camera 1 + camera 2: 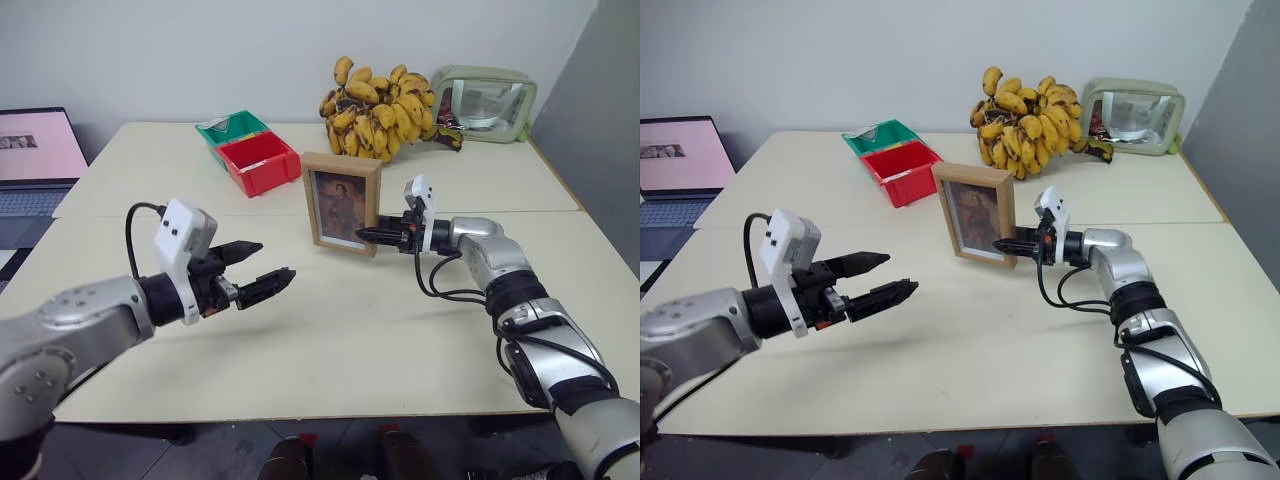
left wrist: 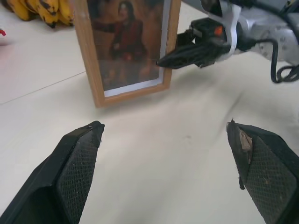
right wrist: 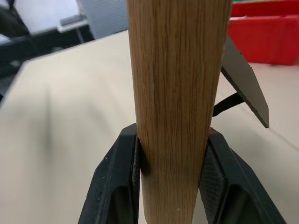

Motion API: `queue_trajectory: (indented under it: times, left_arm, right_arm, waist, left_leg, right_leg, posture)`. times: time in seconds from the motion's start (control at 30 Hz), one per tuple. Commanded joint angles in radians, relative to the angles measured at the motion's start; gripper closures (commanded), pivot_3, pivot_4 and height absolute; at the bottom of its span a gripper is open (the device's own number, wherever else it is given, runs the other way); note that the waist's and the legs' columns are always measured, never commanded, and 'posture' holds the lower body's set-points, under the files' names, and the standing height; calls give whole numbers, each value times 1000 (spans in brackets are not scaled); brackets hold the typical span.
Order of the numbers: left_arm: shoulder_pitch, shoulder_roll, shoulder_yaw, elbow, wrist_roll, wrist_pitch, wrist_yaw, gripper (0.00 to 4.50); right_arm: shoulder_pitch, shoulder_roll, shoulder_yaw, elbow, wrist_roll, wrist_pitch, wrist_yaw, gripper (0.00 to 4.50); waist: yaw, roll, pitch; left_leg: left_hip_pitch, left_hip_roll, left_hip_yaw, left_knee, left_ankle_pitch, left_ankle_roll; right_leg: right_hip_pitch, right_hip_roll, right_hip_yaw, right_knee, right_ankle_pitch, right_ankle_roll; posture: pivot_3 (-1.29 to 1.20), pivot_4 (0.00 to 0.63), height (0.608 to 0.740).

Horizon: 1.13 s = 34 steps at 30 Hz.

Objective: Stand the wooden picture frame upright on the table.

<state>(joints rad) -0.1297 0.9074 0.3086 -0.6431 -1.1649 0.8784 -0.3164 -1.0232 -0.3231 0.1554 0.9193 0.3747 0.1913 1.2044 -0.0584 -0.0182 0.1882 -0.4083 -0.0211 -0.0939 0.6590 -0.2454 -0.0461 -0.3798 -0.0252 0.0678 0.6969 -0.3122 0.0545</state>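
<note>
R gripper [image 1: 372, 235] clamps wooden picture frame [image 1: 342, 202] upright just above table [image 1: 350, 330]; L gripper [image 1: 262, 267] jaws wide, empty

Bright even indoor light, soft shadows, slight blur at wrist-view edges

- Both arms are silver-grey metal shells with black joint sections; round screw holes dot the left arm's shell
- Black cables loop loosely beside each wrist
- A white boxy camera housing sits on each wrist
- left gripper [image 1: 256, 268] and right gripper [image 1: 366, 235]: black tapered fingers; cross-hatched inner pads [image 2: 77, 170]
</note>
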Motion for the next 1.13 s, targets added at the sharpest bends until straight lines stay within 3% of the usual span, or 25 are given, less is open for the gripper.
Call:
queue_trajectory:
  times: [0.03, 0.37, 0.43, 0.73, 0.83, 0.97, 1.13]
  left_arm:
    - [59, -40, 21, -63, 50, -51, -2, 0]
    - [118, -55, 50, -48, 89, -62, -39, 0]
    - [108, -54, 47, -33, 97, -60, -51, 0]
    - [33, -59, -13, 47, 168, -66, -129, 0]
    - [12, -51, -11, 88, 193, -67, -165, 0]
    - [-87, 31, 5, 247, 248, -54, -251, 0]
    - [-291, 105, -46, 468, 258, -34, -451, 0]
  right_arm:
    - [-6, 31, -43, 78, -12, 10, 67, 3238]
    - [54, 55, -57, 121, -114, -126, 84, 3238]
    - [65, 52, -55, 111, -128, -135, 90, 2537]
    - [153, -61, -76, -22, -171, -110, 108, 603]
    - [238, -154, -68, -175, -178, -59, 118, 12]
    - [407, -329, -144, -698, -85, 276, 34, 12]
    - [419, -371, -247, -1101, 71, 666, -157, 12]
  waist:
    - [2, 0, 0]
    - [4, 0, 0]
    - [4, 0, 0]
    - [5, 0, 0]
    - [4, 0, 0]
    - [18, 2, 2]
    - [6, 3, 2]
  left_leg:
    - [0, 0, 0, 0, 0, 0]
    - [0, 0, 1, 1, 0, 0]
    - [0, 0, 1, 1, 0, 0]
    - [0, 0, 0, 1, 0, 0]
    - [0, 0, 0, 0, 0, 0]
    - [-1, 0, -1, 0, 0, 0]
    - [-5, 2, -2, 1, 0, 0]
  right_leg:
    - [0, 0, 0, 0, 0, 0]
    - [0, 1, 0, 1, 0, 0]
    - [0, 1, 0, 1, 0, 0]
    - [0, 1, 0, 1, 0, 0]
    - [1, 1, 0, 1, 0, 0]
    - [0, 1, -1, 1, 0, 0]
    - [-5, 1, -2, 2, 1, -1]
  posture:
    - [0, 150, 740]
    - [0, 150, 740]
    - [0, 150, 740]
    - [0, 150, 740]
    - [0, 150, 740]
    - [0, 150, 740]
    - [0, 150, 740]
